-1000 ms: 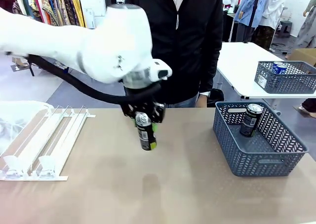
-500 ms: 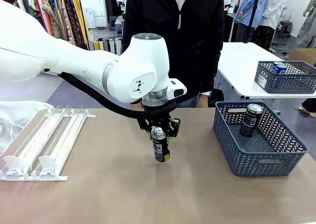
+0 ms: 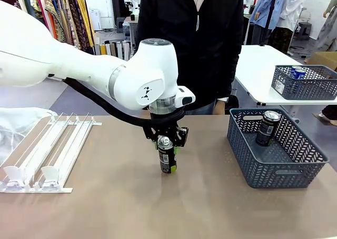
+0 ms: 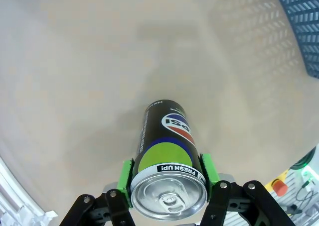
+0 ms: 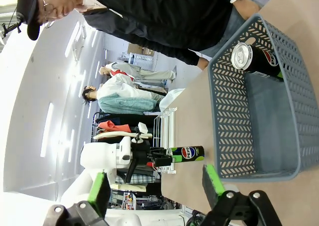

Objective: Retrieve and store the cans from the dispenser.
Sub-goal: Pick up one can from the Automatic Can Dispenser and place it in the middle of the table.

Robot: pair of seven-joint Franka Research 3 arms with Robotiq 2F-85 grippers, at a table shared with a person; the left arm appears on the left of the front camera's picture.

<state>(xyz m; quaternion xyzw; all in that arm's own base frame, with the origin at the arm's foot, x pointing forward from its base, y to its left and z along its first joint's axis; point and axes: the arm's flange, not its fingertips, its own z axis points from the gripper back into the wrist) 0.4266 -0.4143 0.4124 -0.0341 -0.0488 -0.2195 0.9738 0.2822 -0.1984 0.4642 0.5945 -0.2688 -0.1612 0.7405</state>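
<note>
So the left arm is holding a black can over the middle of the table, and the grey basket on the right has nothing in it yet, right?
Not quite: the basket already holds one black can, standing upright, as the front view shows. The rest is right.

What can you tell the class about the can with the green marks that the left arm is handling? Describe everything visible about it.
The can is a slim black aluminium one with a silver top and pull tab, a Pepsi logo and a green band reading "FRESH UP!". It stands upright near the middle of the tan table, its base apparently at the surface. The left end effector grips it near the top, a green pad pressing on each side. It sits between the white dispenser and the grey-blue basket, touching neither.
</note>
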